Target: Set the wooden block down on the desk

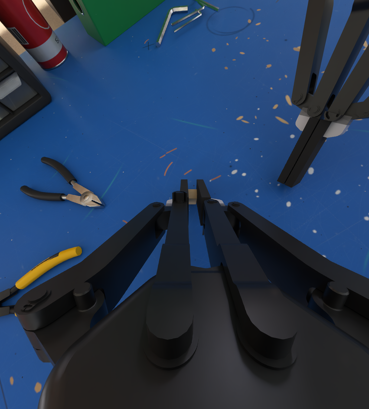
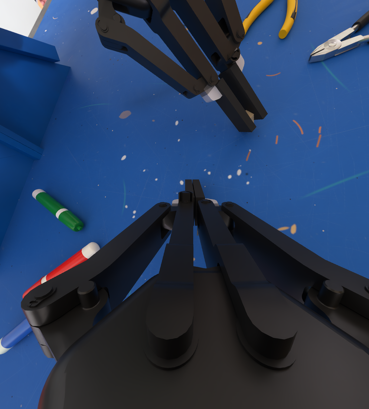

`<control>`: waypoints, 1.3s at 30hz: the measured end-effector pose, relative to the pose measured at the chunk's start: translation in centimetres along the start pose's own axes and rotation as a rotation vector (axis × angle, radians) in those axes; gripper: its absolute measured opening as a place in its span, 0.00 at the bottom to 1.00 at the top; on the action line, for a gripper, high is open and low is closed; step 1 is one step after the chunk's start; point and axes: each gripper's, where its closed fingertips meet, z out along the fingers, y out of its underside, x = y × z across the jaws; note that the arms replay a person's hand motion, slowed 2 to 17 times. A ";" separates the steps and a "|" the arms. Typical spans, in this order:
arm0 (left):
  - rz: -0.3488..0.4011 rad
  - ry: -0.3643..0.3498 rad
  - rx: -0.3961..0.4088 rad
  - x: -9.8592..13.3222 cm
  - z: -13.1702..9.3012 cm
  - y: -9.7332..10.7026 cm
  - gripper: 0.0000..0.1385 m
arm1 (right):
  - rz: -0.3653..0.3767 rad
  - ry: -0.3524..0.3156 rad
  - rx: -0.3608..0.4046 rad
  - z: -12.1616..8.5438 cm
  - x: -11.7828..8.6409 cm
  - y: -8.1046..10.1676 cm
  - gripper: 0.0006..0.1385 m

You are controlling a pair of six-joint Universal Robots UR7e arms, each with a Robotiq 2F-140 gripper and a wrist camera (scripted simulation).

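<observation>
A small pale wooden block [image 1: 192, 195] sits clamped between the fingers of my left gripper [image 1: 192, 184], just above the blue desk [image 1: 179, 110]. In the right wrist view the same gripper [image 2: 253, 122] comes down from the top with the block [image 2: 250, 115] showing between its fingertips, close to the desk surface. My right gripper [image 2: 192, 184] is shut with its fingers pressed together and holds nothing. It also shows in the left wrist view [image 1: 288, 181], upright at the right, apart from the block.
Black-handled cutters [image 1: 68, 188] and yellow-handled pliers [image 1: 35, 274] lie left. A red can [image 1: 35, 33], green box [image 1: 112, 20], black drawer unit [image 1: 2, 99] and hex keys [image 1: 174, 20] stand behind. A blue bin [image 2: 13, 110] and green [image 2: 57, 210], red [image 2: 68, 263] and blue [image 2: 13, 338] markers lie by my right gripper.
</observation>
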 end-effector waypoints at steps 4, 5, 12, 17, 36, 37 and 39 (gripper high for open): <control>0.012 -0.007 -0.002 0.0 0.0 0.2 0.08 | 0.003 -0.001 0.002 0.0 0.0 0.0 0.00; 0.014 -0.008 -0.001 0.0 -0.1 0.3 0.08 | 0.004 -0.001 0.002 0.0 0.0 0.0 0.00; 0.010 -0.002 0.004 0.0 -0.3 0.6 0.08 | 0.010 -0.004 0.002 0.0 0.0 0.0 0.00; -0.008 0.006 0.003 -0.2 -0.6 0.9 0.08 | 0.009 -0.003 0.002 0.0 0.0 0.0 0.00; -0.042 -0.040 0.005 -1.1 -2.4 2.1 0.12 | -0.003 0.011 -0.007 0.0 0.0 0.0 0.00; -0.044 -0.046 0.007 -1.2 -2.6 2.1 0.12 | -0.003 0.012 -0.007 0.0 0.0 0.0 0.00; -0.049 -0.061 0.011 -1.4 -3.0 2.2 0.12 | -0.003 0.013 -0.008 0.0 0.0 0.0 0.00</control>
